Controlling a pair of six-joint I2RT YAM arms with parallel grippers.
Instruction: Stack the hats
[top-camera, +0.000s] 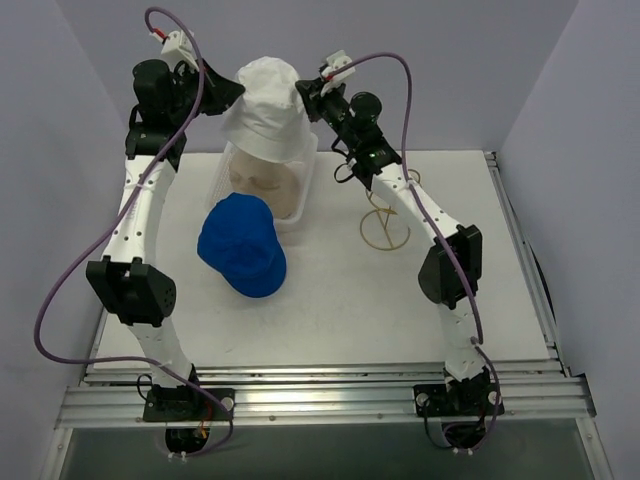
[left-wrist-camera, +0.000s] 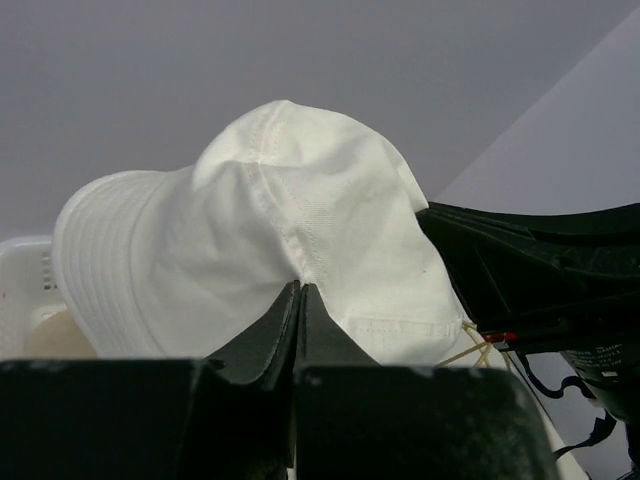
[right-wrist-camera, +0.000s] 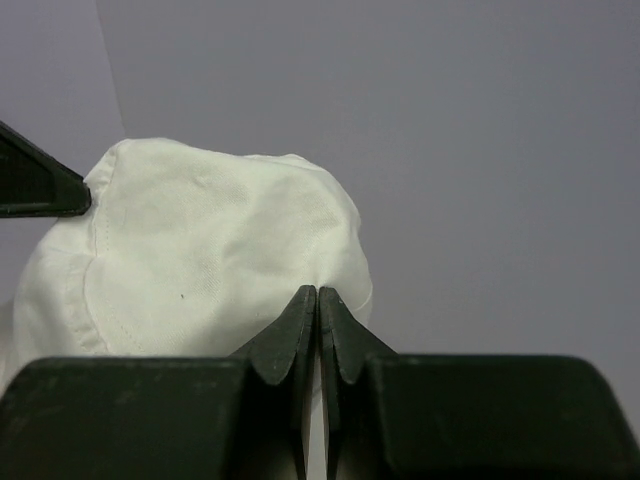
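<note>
The off-white floppy hat (top-camera: 268, 108) hangs in the air above the white basket (top-camera: 308, 190), held at its crown from both sides. My left gripper (top-camera: 228, 97) is shut on the left side of its crown; the hat fills the left wrist view (left-wrist-camera: 270, 240). My right gripper (top-camera: 306, 92) is shut on the right side of its crown, and the hat shows in the right wrist view (right-wrist-camera: 210, 250). The royal blue cap (top-camera: 243, 245) lies on the table in front of the basket. The pink cap is not clearly visible; a pale shape lies in the basket under the hat.
A gold wire dome frame (top-camera: 384, 228) stands on the table right of the basket, under the right arm. The grey back wall is close behind the raised hat. The table's right half is white.
</note>
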